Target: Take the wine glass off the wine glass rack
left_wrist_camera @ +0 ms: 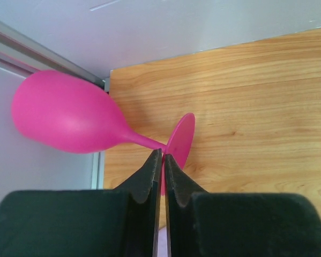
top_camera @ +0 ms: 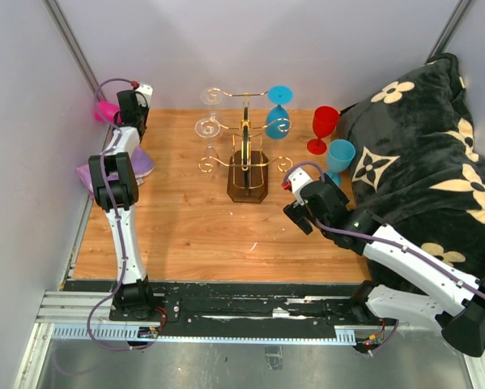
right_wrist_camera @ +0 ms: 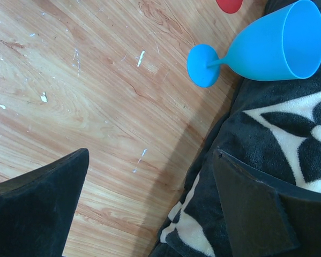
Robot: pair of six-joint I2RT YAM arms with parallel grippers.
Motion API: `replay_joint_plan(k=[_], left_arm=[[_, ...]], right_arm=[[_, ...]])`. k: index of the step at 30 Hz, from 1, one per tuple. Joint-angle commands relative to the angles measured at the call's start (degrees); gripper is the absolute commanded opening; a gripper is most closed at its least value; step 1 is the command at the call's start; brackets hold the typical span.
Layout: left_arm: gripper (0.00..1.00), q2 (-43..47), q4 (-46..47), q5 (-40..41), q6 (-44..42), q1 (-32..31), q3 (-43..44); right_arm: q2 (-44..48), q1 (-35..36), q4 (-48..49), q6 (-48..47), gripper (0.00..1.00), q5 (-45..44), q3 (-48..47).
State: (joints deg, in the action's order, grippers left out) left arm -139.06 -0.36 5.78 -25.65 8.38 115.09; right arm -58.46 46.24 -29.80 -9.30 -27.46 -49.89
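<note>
While gold-wire rack (top_camera: 247, 162) hangs blue glass (top_camera: 278, 113) | left end effector (left_wrist_camera: 162, 155) pinches pink glass (left_wrist_camera: 69, 115) by foot | right end effector (right_wrist_camera: 149, 160) spread

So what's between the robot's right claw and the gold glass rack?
Nothing, just bare wooden table. In the top view, only wood shows between the right gripper and the wine glass rack.
</note>
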Motion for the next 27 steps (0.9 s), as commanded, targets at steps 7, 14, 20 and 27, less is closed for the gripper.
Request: replay_joint_plan(k=[7,14,20,27], left_arm=[[0.1,-2.0,-8.8,-2.2,2.3,0.5,1.9],[0.3,-3.4,-9.8,0.1,3.5,0.6,2.1],[0.08,-2.9,-8.5,3.0,3.2,0.7,1.7],[0.0,0.2,-4.9,10.8,1.1,0.7,-2.5]], right_arm=[[1.9,0.5,0.9,-0.4,0.98,-1.4,-0.2],[2.3,0.6,1.1,-0.5,0.98,-1.4,0.3],[2.2,0.5,1.3,-0.4,0.98,-1.2,0.5],[2.7,0.6,1.7,0.0,0.98,-0.3,0.8]])
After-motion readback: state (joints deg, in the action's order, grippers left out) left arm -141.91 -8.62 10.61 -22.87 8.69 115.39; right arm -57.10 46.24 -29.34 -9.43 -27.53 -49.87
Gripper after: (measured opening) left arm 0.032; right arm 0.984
